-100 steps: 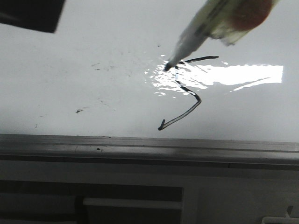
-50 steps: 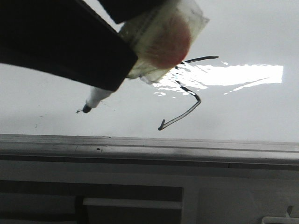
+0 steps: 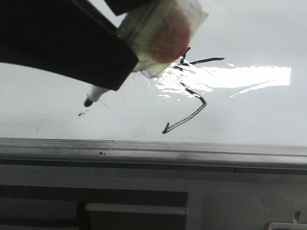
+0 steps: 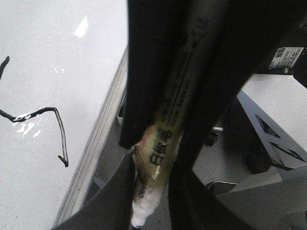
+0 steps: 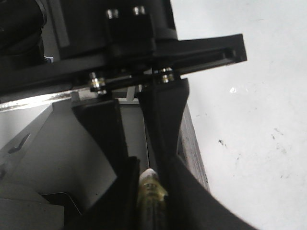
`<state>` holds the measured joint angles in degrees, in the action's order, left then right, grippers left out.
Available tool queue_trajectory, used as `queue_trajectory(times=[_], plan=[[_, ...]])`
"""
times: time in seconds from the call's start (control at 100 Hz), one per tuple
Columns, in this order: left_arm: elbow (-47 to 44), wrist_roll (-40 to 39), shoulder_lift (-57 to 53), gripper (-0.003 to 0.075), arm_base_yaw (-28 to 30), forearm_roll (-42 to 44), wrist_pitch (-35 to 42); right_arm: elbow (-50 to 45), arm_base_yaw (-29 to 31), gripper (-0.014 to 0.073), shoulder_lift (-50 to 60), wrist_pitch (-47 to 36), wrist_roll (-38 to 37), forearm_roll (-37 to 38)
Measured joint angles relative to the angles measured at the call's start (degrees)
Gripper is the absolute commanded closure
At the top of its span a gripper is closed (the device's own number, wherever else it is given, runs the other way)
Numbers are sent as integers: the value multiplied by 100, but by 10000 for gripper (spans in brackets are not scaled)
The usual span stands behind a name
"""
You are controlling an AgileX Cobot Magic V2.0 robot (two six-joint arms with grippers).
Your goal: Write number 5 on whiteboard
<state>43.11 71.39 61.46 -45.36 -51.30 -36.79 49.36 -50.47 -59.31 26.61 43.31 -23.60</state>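
The number 5 (image 3: 192, 96) is drawn in thin black strokes on the whiteboard (image 3: 249, 110), partly under glare. It also shows in the left wrist view (image 4: 53, 122). The marker (image 3: 163, 33), with yellowed tape and a red rear end, slants down-left, and its black nib (image 3: 88, 102) hangs left of the 5, near a small smudge. A black gripper body (image 3: 62, 43) covers its middle. My left gripper (image 4: 153, 191) is shut on the marker (image 4: 165, 129). My right gripper (image 5: 149, 191) is shut on the marker's end (image 5: 151, 184).
The whiteboard's grey metal frame edge (image 3: 153, 151) runs across the front, with a dark gap and white fittings (image 3: 134, 208) below it. Small dark smudges (image 3: 81, 113) dot the board's left part and also show in the right wrist view (image 5: 221, 142).
The marker has left the top of the 5 and swung left and nearer the camera. A black gripper body now covers its middle. Over the last half second the nib rose slightly.
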Motion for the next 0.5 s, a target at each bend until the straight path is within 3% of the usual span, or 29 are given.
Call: queue_trajectory(times=[0.07,0.14,0.29,0.33,0.4,0.5], plan=[[0,13,0,741,0,9,0,0,0,632,0,0,0,-2],[4,23,0,741,0,9,0,0,0,532,0,0,0,-11],[13,-36,0,741,-4,-54,16,0,0,107,0,-233,0,-69],[13,-79,0,741,-4,-54,77,4,0,39,0,-255,0,-106],[13,-147,0,741,9,-54,183,4,0,-31,13,-265,0,-166],[2,-202,0,741,30,-62,297,4,23,-20,180,-380,0,-169]])
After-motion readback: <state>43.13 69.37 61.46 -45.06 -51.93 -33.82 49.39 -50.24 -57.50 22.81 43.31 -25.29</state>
